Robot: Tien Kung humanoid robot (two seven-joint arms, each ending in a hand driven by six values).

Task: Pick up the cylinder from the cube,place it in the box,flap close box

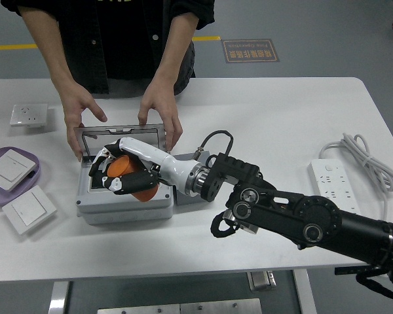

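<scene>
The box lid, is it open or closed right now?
Open. The lid stands raised behind the box, steadied by the person's hands, while the right hand lowers the orange cylinder inside.

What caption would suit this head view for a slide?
Right hand lowers the orange cylinder into the open grey box while a person's hands hold its lid up.

arm (pixel 301 219): black, jointed | robot hand (pixel 121 171): white shell, black fingertips
</scene>
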